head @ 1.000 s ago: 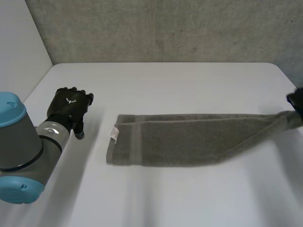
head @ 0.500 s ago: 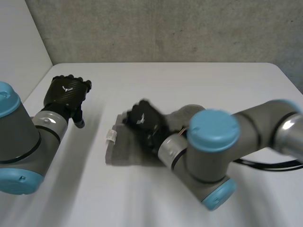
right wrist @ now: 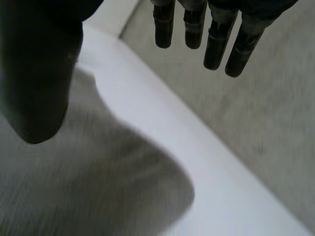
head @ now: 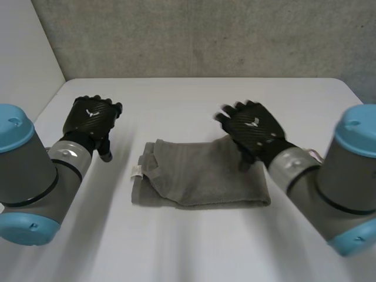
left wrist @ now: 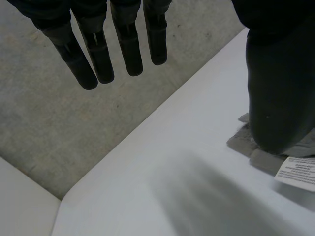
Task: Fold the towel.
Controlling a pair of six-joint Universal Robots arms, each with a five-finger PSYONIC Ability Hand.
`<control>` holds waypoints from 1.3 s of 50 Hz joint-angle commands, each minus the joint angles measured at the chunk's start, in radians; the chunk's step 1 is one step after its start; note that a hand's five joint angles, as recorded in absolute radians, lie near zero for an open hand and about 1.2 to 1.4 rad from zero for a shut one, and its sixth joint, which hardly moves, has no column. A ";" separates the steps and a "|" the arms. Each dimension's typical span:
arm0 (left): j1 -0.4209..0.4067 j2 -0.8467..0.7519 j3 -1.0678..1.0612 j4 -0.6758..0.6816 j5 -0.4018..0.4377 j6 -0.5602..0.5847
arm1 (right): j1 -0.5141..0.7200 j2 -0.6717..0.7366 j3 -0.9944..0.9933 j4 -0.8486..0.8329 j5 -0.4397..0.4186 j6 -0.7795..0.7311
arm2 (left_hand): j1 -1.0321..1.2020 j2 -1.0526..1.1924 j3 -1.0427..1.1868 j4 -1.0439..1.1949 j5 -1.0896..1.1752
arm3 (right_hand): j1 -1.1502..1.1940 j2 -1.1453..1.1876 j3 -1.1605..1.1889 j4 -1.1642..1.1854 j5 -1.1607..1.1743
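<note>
Since a second ago our right hand (head: 252,132) has swept the towel (head: 200,173) over onto itself and let go. It now hovers above the towel's right end, fingers straight and empty. Our left hand (head: 91,120), also relaxed and empty, waits left of the towel. The towel looks soft, light and limp, so we would pinch both layers at a corner, away from the label (head: 136,171).
</note>
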 commanded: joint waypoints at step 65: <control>-0.064 0.056 0.036 0.027 -0.034 -0.322 | 0.356 0.267 -0.127 0.028 -0.008 -0.590 | -0.264 -0.260 -0.269 -0.262 -0.441 | -0.055 -0.069 -0.070 -0.082 -0.063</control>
